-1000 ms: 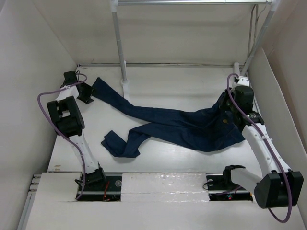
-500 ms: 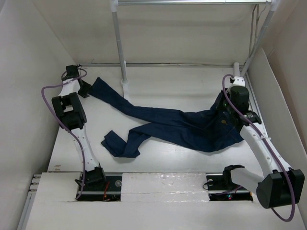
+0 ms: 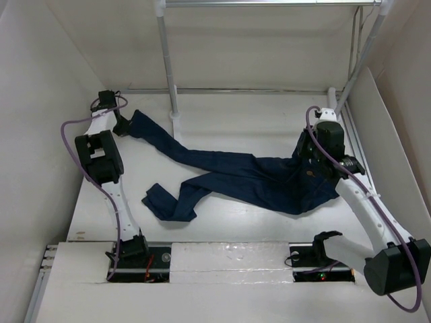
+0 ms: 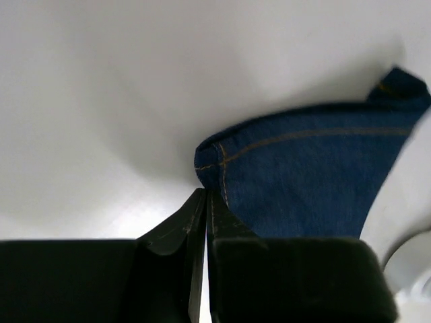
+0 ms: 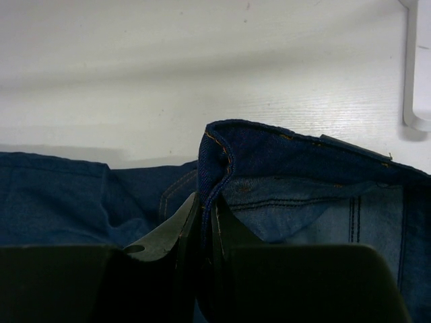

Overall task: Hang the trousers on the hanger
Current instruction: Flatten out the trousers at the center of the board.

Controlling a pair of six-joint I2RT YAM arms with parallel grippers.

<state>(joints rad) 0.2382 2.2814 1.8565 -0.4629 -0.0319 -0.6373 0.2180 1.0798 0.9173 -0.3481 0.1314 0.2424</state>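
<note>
The dark navy trousers (image 3: 256, 176) lie spread across the white table, legs to the left and waist to the right. My left gripper (image 3: 125, 125) is at the far-left leg hem. In the left wrist view the jaws (image 4: 205, 193) are pressed together with the hem corner (image 4: 214, 156) at their tips. My right gripper (image 3: 308, 153) is shut on the waistband edge (image 5: 217, 158), with cloth running between the jaws (image 5: 205, 202). A thin pale grey cable runs down the back wall under the rail at the back right.
A white rack pole (image 3: 168, 60) stands on a round foot by the upper trouser leg. A second pole (image 3: 360, 64) slants at the back right. A metal rail (image 3: 269, 3) runs across the top. White walls close in on both sides. A white bracket (image 5: 414, 74) lies near the waistband.
My left gripper has moved a little at the hem. My right gripper has shifted slightly left and back, and the waistband has moved with it.
</note>
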